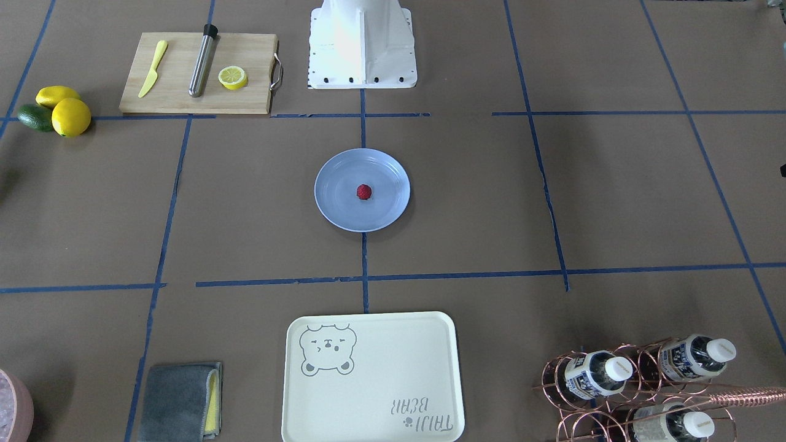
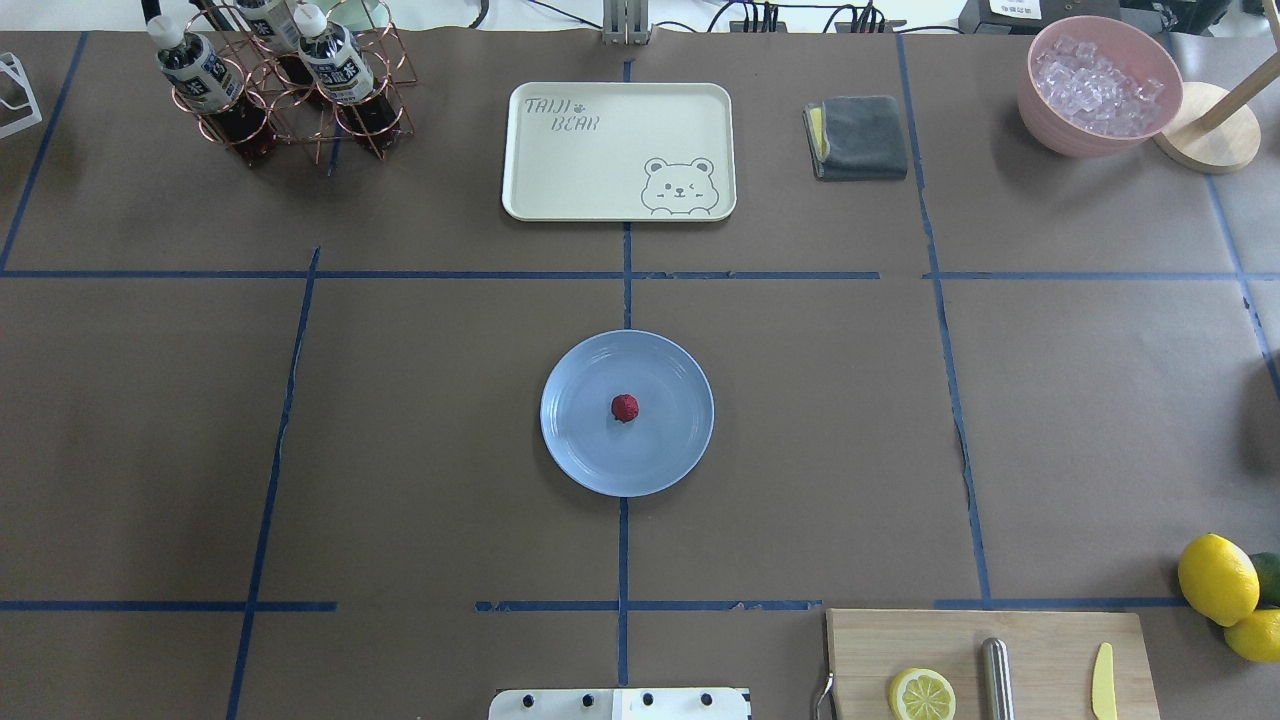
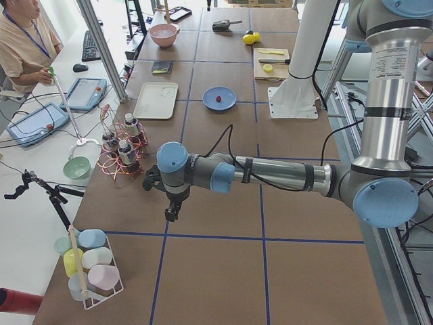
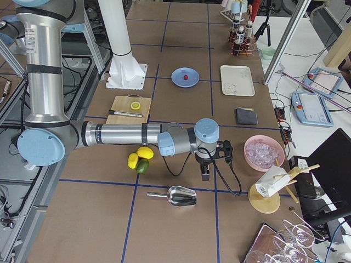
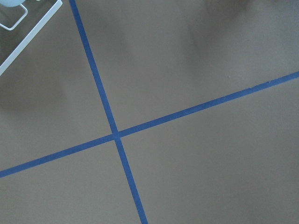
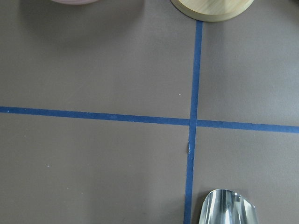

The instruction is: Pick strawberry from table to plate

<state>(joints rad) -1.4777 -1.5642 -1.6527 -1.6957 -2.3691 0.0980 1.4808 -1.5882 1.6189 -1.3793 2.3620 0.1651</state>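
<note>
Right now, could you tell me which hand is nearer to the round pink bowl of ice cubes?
Right. The right hand hangs beside the pink bowl; the left hand is far away, by the copper wire bottle rack.

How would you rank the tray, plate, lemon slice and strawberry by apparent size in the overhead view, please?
Largest to smallest:
1. tray
2. plate
3. lemon slice
4. strawberry

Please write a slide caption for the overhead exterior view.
Strawberry resting at the centre of the blue plate.
</note>
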